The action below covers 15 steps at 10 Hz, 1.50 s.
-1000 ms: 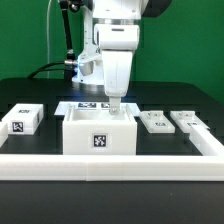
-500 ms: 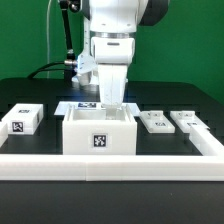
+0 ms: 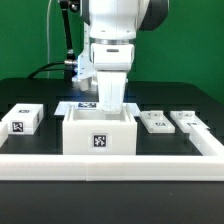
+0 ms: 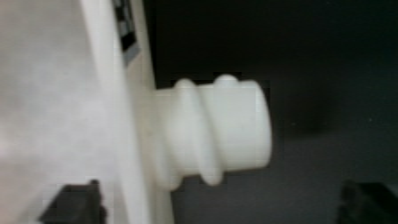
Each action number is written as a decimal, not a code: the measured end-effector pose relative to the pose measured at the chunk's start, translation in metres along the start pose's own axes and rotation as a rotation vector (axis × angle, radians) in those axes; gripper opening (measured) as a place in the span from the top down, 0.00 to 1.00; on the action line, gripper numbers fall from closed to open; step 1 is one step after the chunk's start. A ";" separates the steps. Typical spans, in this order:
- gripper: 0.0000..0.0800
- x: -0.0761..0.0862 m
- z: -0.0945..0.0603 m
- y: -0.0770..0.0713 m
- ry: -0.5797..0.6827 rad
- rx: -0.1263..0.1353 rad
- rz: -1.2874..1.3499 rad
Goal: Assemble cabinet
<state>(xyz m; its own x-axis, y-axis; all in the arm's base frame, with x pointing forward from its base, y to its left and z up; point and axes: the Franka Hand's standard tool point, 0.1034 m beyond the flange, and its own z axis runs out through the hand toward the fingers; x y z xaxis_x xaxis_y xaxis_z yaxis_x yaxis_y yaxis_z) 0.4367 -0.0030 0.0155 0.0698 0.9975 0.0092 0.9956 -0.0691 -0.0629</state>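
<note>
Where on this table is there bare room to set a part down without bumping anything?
Bare black table lies between the small tagged block and the cabinet body, and behind the two door panels at the exterior view's right. Crowded: the cabinet's open top, where the gripper hangs, and the strip with the panels side by side.

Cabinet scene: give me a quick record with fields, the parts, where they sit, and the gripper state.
body: centre, open top, tag in front
gripper: open, down inside the body
knob: white, on a white wall, not gripped
block: tagged, exterior view's left
panels: two, flat, exterior view's right
</note>
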 end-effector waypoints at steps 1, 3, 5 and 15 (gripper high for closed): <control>0.49 0.000 0.000 0.000 0.000 0.000 0.000; 0.74 0.000 0.000 0.000 0.000 0.000 0.000; 0.90 0.000 0.000 0.000 0.000 -0.001 0.000; 0.95 0.019 -0.005 0.034 0.011 -0.027 -0.019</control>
<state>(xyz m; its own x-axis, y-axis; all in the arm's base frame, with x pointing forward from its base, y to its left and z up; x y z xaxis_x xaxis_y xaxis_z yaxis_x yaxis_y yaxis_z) 0.4723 0.0133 0.0182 0.0512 0.9985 0.0213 0.9981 -0.0504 -0.0352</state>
